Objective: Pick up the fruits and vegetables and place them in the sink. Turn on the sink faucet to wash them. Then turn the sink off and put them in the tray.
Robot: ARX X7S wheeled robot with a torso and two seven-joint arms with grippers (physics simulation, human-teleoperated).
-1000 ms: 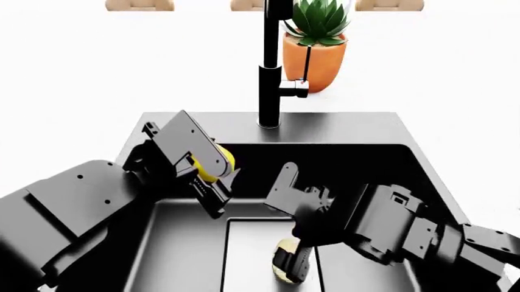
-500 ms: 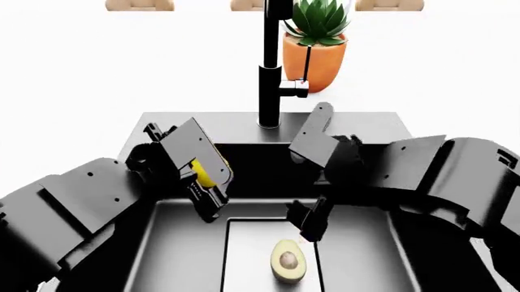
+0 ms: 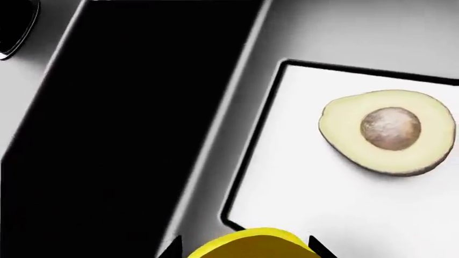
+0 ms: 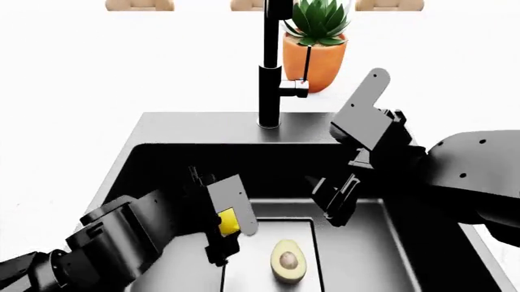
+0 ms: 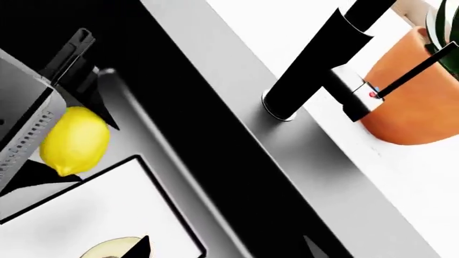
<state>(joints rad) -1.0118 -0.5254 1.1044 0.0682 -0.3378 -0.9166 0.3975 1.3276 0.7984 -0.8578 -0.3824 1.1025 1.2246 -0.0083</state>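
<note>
Inside the sink [image 4: 146, 131], the left gripper [image 4: 228, 234] is clamping the lemon [image 4: 228, 221] just above the floor. The avocado [image 4: 288, 260] is lying cut-side up at its 4 o'clock. The right gripper [image 4: 349, 152] is hovering wide open, empty.

Lemon [image 4: 228, 221]: bright yellow, plain. Avocado half [image 4: 287, 261]: pale yellow-green flesh, speckled brown pit, dull brownish skin edge. Sink [image 4: 203, 130]: matte black basin with dark grey rim; its drain plate [image 4: 252, 267] renders lighter grey. Faucet [image 4: 270, 67]: black, with a small red and blue mark on the handle. Plant pot [image 4: 315, 58]: orange, holding green spiky leaves. Counter [image 4: 89, 91]: white
</note>
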